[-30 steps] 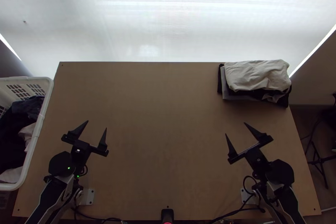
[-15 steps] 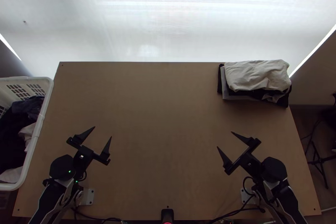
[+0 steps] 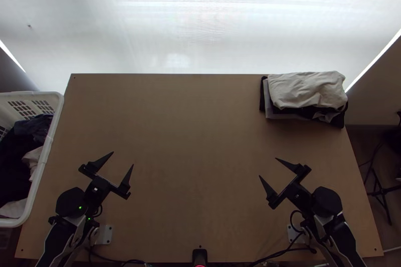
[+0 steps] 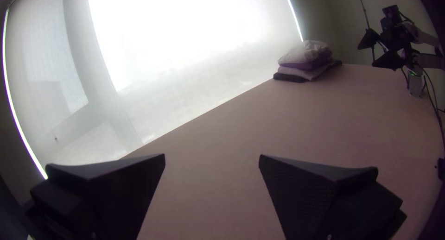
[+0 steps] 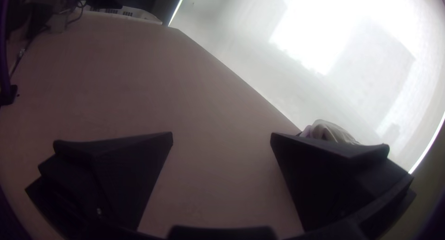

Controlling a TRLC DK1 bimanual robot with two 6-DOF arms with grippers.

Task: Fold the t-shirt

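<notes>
- A small black device (image 3: 199, 256) sits at the table's near edge, between the two grippers and nearer than both.
- The right gripper (image 3: 267, 167) is over the near right part of the wooden table (image 3: 195, 126), its two black fingers spread wide, their tips angled towards the far left.
- The left gripper (image 3: 123, 159) is over the near left part, well apart from the right one, its fingers also wide apart and pointing towards the far right. The tabletop shows between its tips in its wrist view.
- To the left of the left gripper, apart from it, stands a white plastic basket (image 3: 45, 154) at the table's left edge, holding bunched dark clothes (image 3: 17, 167) and a pale cloth (image 3: 33, 157).
- Well beyond the right gripper and off to its right, a stack of folded cloths lies in the far right corner: a cream cloth (image 3: 306, 89) on top, rumpled, with grey cloth (image 3: 268, 104) and black cloth (image 3: 337, 120) below it.
- Which of these is the t-shirt, in the basket or on the stack, I cannot tell.
- Farthest from both grippers, a bright white screen (image 3: 200, 31) rises past the table's far edge.
</notes>
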